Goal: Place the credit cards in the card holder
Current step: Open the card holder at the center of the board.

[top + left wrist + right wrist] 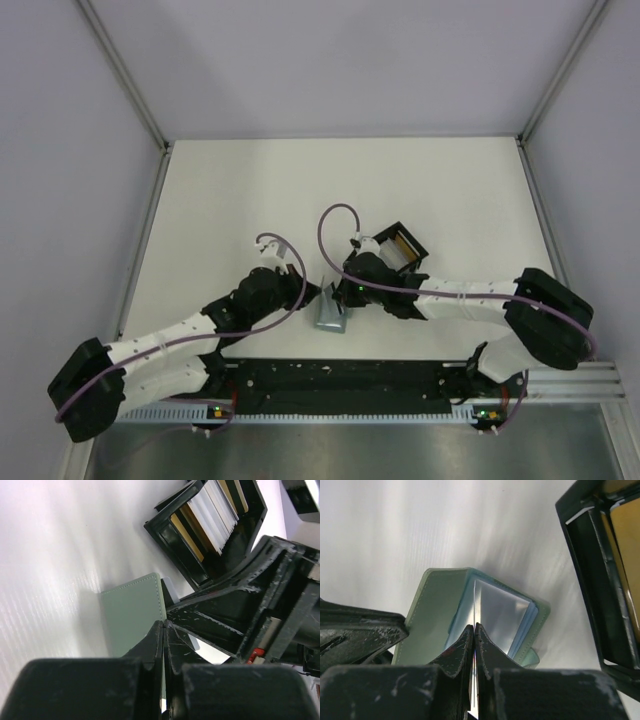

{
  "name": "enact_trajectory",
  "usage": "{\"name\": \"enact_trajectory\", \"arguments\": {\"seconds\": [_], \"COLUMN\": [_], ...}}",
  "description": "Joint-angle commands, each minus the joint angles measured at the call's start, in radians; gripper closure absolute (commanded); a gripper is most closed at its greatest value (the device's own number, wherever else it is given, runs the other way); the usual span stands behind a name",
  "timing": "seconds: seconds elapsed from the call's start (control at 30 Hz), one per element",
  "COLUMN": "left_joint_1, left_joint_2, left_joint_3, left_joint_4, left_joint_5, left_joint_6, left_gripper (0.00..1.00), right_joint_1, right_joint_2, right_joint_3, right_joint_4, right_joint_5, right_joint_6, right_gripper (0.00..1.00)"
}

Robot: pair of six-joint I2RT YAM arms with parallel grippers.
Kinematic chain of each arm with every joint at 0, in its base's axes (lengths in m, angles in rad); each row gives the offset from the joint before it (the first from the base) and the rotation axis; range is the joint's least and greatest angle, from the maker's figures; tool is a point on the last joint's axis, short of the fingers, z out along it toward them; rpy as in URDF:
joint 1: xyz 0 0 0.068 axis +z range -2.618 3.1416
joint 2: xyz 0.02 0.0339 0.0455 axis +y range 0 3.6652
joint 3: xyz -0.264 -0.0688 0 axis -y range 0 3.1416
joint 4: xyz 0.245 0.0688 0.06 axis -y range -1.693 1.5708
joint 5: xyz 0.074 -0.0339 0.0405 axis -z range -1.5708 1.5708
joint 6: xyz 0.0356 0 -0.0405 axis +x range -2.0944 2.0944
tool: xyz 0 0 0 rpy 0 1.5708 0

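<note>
The sage-green card holder stands open on the table between both grippers. My left gripper is shut on its green cover, fingertips meeting at the cover's edge. My right gripper is shut on a thin pale credit card seen edge-on. The card's far end reaches into the holder's pale blue-grey sleeves. The green cover leans open to the left. More credit cards, white and yellow-orange, stand in the black box.
The black compartment box sits just behind and right of the holder, close to my right wrist; its wall is beside the holder. The right gripper's body crowds the left wrist view. Enclosure walls ring the white table.
</note>
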Motion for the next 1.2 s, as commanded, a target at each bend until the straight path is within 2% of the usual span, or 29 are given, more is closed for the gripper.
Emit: {"name": "enact_trajectory", "arguments": {"seconds": [0.0,0.2,0.33,0.7,0.9,1.17], "left_joint_1": [0.002,0.002,0.002,0.002,0.002,0.002], "left_joint_2": [0.035,-0.042,-0.102,-0.115,-0.117,-0.123], "left_joint_3": [0.041,0.014,-0.038,-0.077,-0.064,-0.078], "left_joint_4": [0.133,-0.096,-0.226,-0.343,-0.424,-0.345], "left_joint_5": [-0.003,-0.163,-0.221,-0.281,-0.313,-0.255], "left_joint_6": [-0.025,-0.03,-0.051,-0.111,-0.137,-0.1], "left_gripper": [1.0,1.0,1.0,1.0,1.0,0.73], "right_joint_1": [-0.01,-0.008,0.004,0.061,0.081,0.073], "right_joint_2": [-0.047,-0.004,0.016,0.149,0.142,0.179], "right_joint_3": [-0.015,-0.024,-0.012,0.102,0.125,0.143], "right_joint_4": [-0.012,0.095,0.15,0.19,0.166,0.097], "right_joint_5": [0.027,-0.042,-0.071,-0.122,-0.087,-0.056], "right_joint_6": [-0.02,0.015,0.027,0.018,0.003,-0.005], "right_gripper": [1.0,1.0,1.0,1.0,1.0,1.0]}}
